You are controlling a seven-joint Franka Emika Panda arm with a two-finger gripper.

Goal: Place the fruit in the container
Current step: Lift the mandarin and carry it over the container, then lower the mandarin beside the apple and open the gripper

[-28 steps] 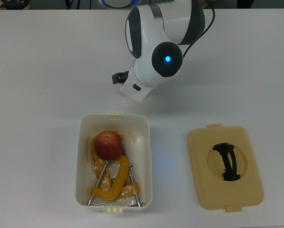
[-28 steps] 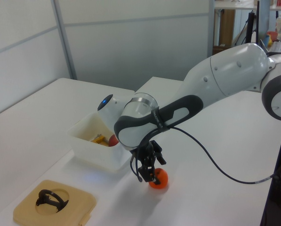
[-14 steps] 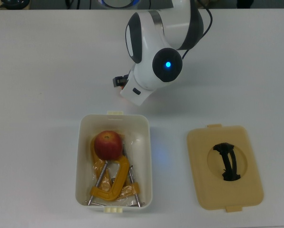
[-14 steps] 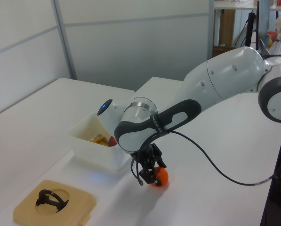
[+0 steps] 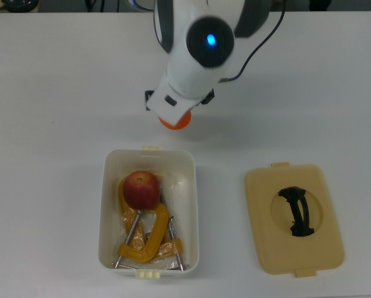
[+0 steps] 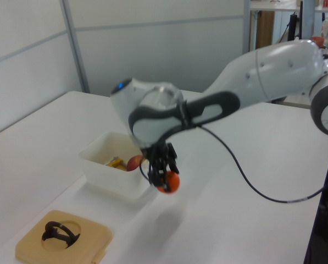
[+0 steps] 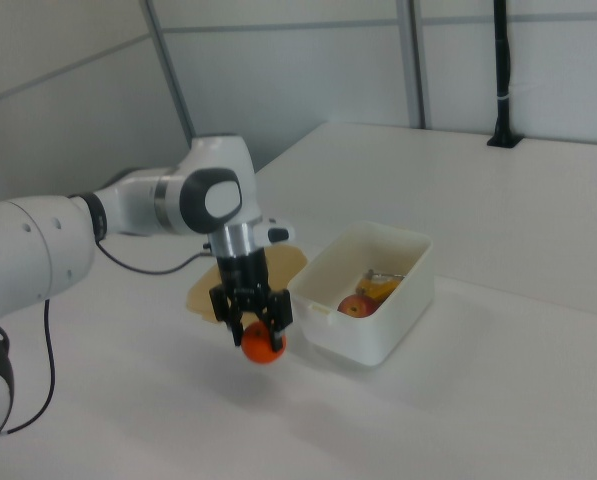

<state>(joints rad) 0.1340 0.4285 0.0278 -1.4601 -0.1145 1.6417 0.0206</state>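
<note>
Since the earlier frame, we see the orange [image 6: 168, 182] raised off the tabletop [image 6: 251, 209]. The claw [image 7: 251, 326] is clenched on it, holding it in the air just beside the container [image 5: 190, 186] at the left view's centre. The apple [image 5: 141, 189] lies inside the container.

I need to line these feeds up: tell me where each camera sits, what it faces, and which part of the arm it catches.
Top view: overhead, looking straight down on the container, lid and orange; the arm's wrist shows.
Left view: raised at the lid's end, facing the arm; forearm and gripper show.
Right view: the opposite side, container on the right view's right; forearm and gripper show.
All three share the orange, the container and the apple.
</note>
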